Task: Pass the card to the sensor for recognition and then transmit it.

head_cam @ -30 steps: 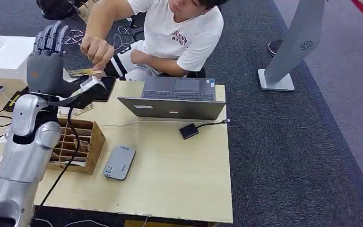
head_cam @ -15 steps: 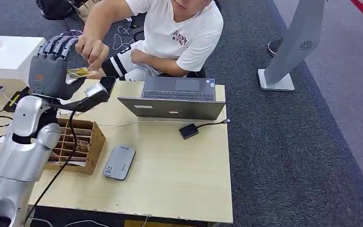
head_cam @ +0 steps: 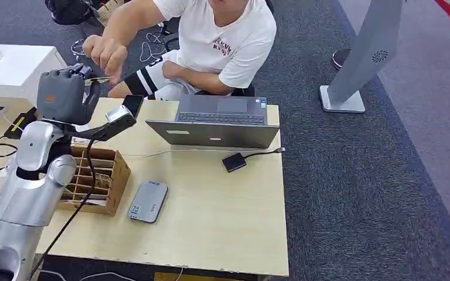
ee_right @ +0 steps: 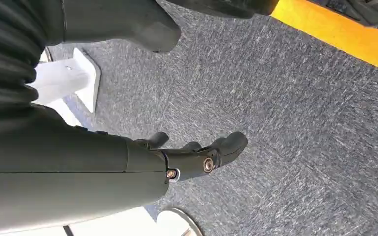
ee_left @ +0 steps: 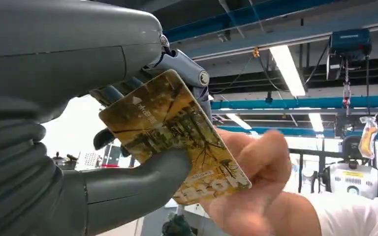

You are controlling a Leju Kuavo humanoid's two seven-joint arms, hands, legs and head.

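Now left hand [ee_left: 93,98] pinches card [ee_left: 177,132], person's hand [ee_left: 253,182] touching it.

The person's hand [head_cam: 102,52] crowds the raised left hand [head_cam: 64,93] at one o'clock; the laptop [head_cam: 220,122] blocks three o'clock, the wooden organizer [head_cam: 96,178] six.

card [ee_left: 177,142]: glossy plastic look, printed yellow-brown artwork, smooth face
left hand [ee_left: 54,98]: matt grey plastic shell, ribbed rubbery wrist cover, small metal pivot pins
right hand [ee_right: 197,157]: matt dark plastic, bright metal screws at the finger pivots
left arm [head_cam: 32,175]: smooth silver metallic finish, slight sheen
table [head_cam: 222,216]: pale wood-look top, matt
box [head_cam: 114,175]: raw brown wood or card, matt, slotted
laptop [head_cam: 217,126]: brushed grey metal look
floor [ee_right: 300,123]: rough grey carpet
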